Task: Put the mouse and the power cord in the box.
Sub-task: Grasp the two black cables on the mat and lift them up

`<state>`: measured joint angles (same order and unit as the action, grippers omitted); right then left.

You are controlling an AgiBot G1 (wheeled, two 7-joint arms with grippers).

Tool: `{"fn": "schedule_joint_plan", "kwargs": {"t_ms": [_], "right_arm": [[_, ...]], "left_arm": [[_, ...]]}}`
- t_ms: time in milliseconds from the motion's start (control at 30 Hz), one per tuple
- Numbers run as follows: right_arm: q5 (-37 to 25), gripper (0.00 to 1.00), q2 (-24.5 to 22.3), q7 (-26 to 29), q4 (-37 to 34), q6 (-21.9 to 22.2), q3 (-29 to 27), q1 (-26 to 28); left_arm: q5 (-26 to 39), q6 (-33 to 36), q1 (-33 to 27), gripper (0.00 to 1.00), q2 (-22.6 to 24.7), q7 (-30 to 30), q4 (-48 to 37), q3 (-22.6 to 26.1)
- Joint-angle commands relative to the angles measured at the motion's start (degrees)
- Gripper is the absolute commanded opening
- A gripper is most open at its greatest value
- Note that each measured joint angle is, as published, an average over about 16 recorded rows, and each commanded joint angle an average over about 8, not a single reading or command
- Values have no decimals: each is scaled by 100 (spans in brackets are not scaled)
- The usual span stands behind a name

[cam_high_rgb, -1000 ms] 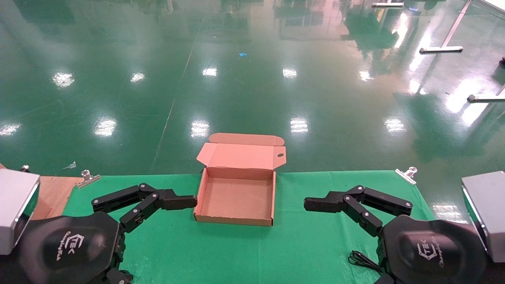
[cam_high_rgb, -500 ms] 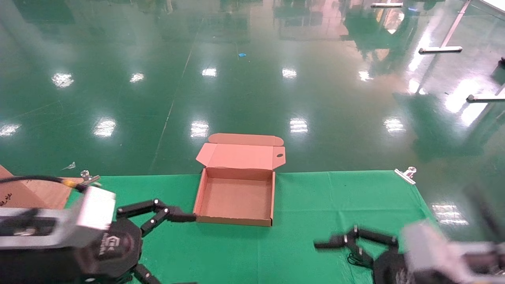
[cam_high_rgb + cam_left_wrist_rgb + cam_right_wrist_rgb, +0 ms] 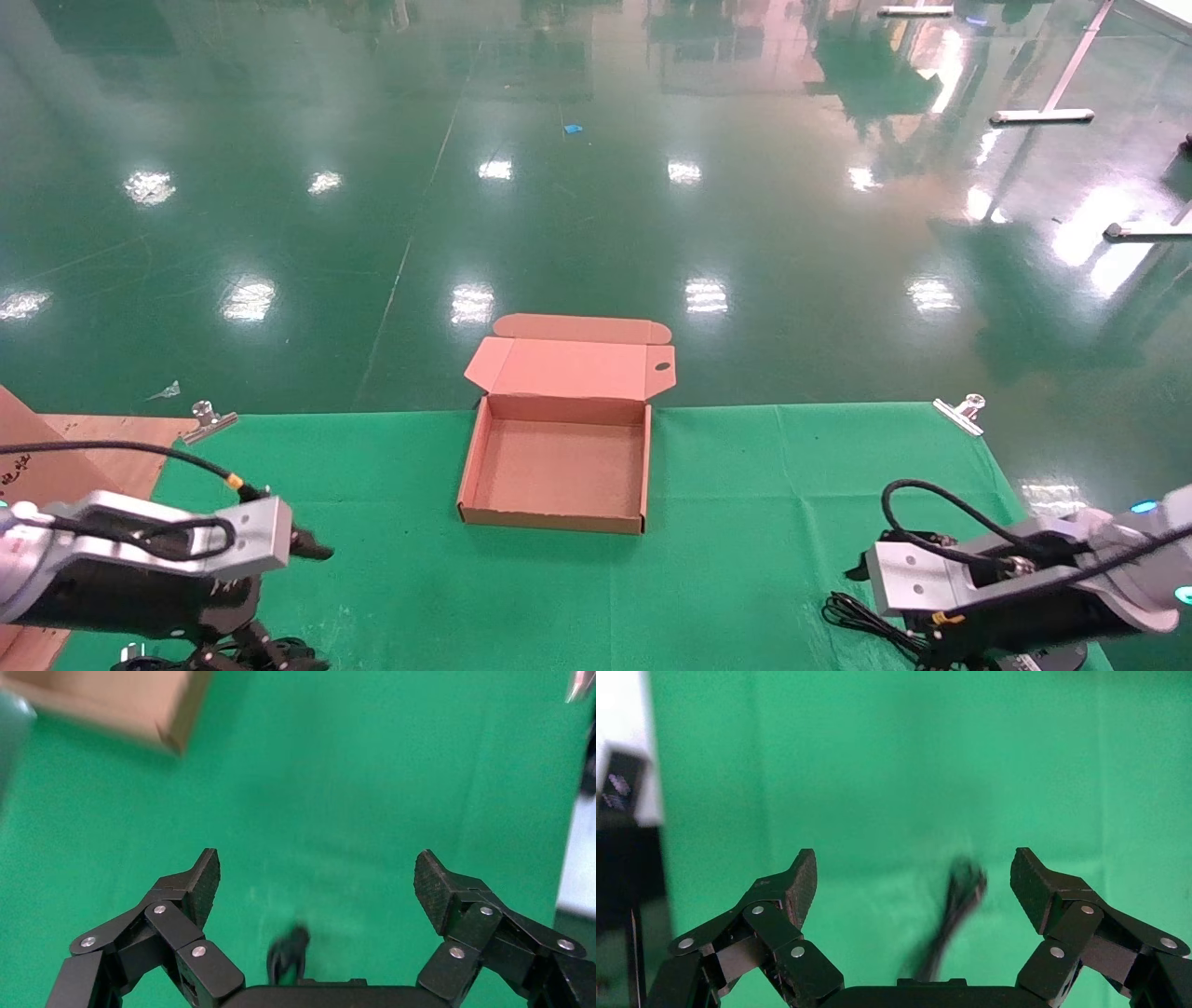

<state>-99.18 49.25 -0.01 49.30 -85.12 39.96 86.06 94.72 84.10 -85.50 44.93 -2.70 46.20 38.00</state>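
Both arms now lower over green cloth (image 3: pixel 745 522), glossy green floor (image 3: pixel 596 186) beyond.

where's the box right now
In the head view the box sits open in the middle of the green cloth, at its far edge, between the two arms.

Bright, even overhead light. Glossy green floor (image 3: pixel 596 186) carries white specular glare patches and mirror-like reflections. Soft shadow along the box (image 3: pixel 559 466) near wall. Head view sharp. Left wrist view: box corner (image 3: pixel 112 706) smeared by blur. Right wrist view: dark cable (image 3: pixel 951 917) blurred.
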Motion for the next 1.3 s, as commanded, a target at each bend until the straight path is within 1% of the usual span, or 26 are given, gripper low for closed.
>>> {"fn": "schedule_joint_plan", "kwargs": {"t_ms": [33, 200, 300, 467, 633, 800, 967, 1167, 1300], "right_arm": [[-347, 100, 193, -184, -418, 73, 162, 160], [-905, 100, 694, -673, -1373, 514, 448, 357], [-1155, 100, 998, -942, -1874, 794, 582, 461], [-1339, 100, 1416, -1346, -2673, 1193, 685, 576], [-1370, 100, 1714, -1695, -3356, 1509, 702, 655], [-1393, 100, 1906, -1975, -3854, 1757, 712, 743], [-1390, 100, 1982, -2175, -4207, 1976, 703, 804], [-1362, 100, 2026, -2327, -4492, 2244, 678, 762], [-1351, 100, 2051, -2392, -4598, 2508, 666, 700]], "left_arm": [[346, -57, -152, 100, 124, 157, -303, 155], [1079, -492, -339, 100, 429, 565, -896, 484], [1344, -687, -411, 100, 592, 756, -1276, 614], [1534, -907, -496, 100, 771, 1092, -1970, 714], [1580, -1093, -556, 100, 881, 1442, -2609, 737], [1527, -1281, -602, 100, 971, 1786, -3119, 700], [1472, -1423, -619, 100, 1058, 2065, -3518, 664], [1405, -1566, -615, 100, 1127, 2317, -3895, 620], [1407, -1687, -618, 100, 1172, 2413, -4089, 619]]}}
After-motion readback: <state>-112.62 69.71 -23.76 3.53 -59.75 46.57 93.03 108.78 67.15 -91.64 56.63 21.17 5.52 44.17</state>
